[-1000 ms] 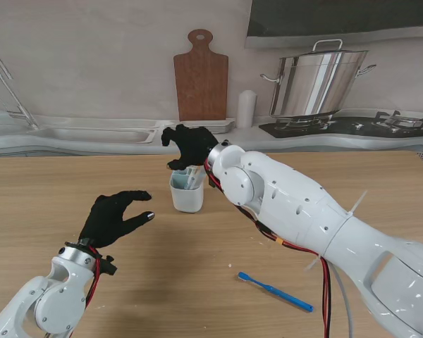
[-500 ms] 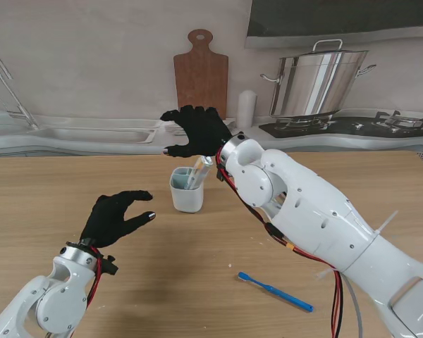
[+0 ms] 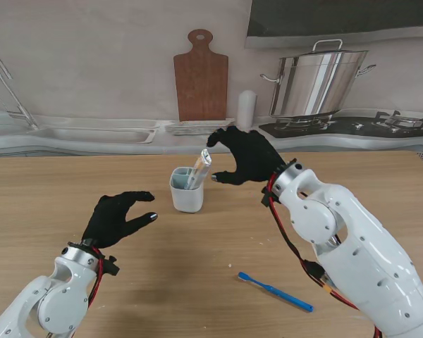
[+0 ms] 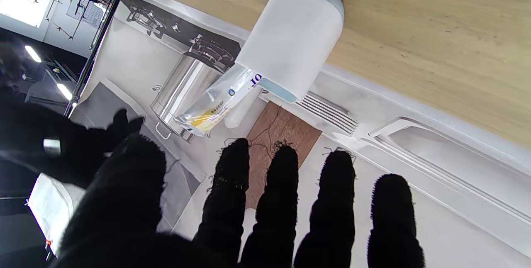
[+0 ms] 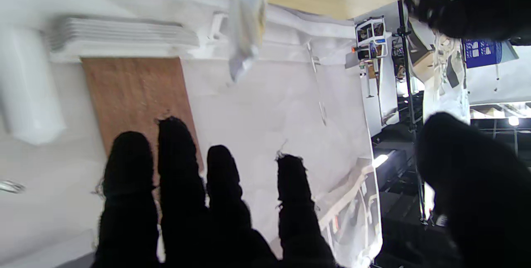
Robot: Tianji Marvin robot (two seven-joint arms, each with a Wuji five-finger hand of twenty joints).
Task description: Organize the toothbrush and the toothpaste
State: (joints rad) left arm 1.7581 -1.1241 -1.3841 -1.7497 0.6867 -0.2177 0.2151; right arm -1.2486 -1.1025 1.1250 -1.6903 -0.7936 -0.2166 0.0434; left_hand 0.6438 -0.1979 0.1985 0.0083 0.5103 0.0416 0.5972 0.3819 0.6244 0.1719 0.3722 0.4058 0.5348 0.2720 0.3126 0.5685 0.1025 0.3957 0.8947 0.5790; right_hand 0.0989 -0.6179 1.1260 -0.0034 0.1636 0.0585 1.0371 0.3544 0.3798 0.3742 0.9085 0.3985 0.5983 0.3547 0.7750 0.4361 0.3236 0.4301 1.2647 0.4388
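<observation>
Toothpaste (image 3: 201,165) upright in white cup (image 3: 187,193), blue toothbrush (image 3: 276,291) flat on table (image 3: 381,190)

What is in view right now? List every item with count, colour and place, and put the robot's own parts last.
cup: one, white, middle of the table, upright.
toothpaste tube: one, clear with yellow print, standing in the cup, leaning toward the right.
toothbrush: one, blue, flat on the table, nearer to me, right of centre.
table: one, light wood.
cutting board: one, brown, on the printed kitchen backdrop.
pot: one, silver, on the backdrop, right.
sink: one, white, on the backdrop, left.
left robot hand: one, black glove, open, above the table left of the cup.
right robot hand: one, black glove, open, just right of the tube, holding nothing.
</observation>
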